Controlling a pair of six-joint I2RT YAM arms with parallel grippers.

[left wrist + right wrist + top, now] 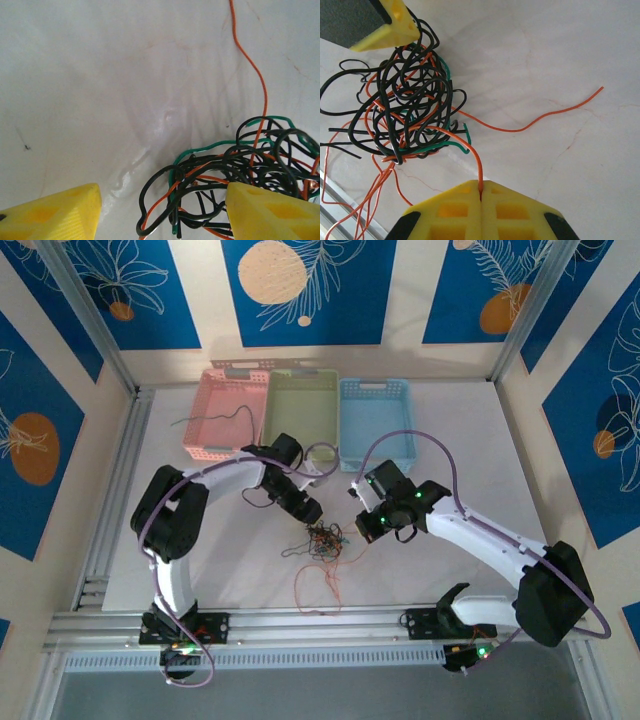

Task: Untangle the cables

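Where the worktop (250, 580) is seen from above, the cables (322, 538) are found bunched in a knot near its middle, with thin orange loops (320, 590) trailed out toward 6 o'clock. The left jaws are placed at 11 o'clock of the knot and the right jaws at 2 o'clock.

On the left wrist view the yellow fingers (50, 215) are held wide apart and nothing is clamped. Black, orange and green strands of the knot (235, 170) are seen between them, nearer the 3 o'clock finger.

On the right wrist view the right jaws are pressed together on a single orange strand (480, 172), which is led up to the knot (410, 95) at 11 o'clock.

Three baskets, pink (222, 412), green (300, 408) and blue (375, 418), are lined up at 12 o'clock, and a dark wire (205, 420) is draped over the pink one.
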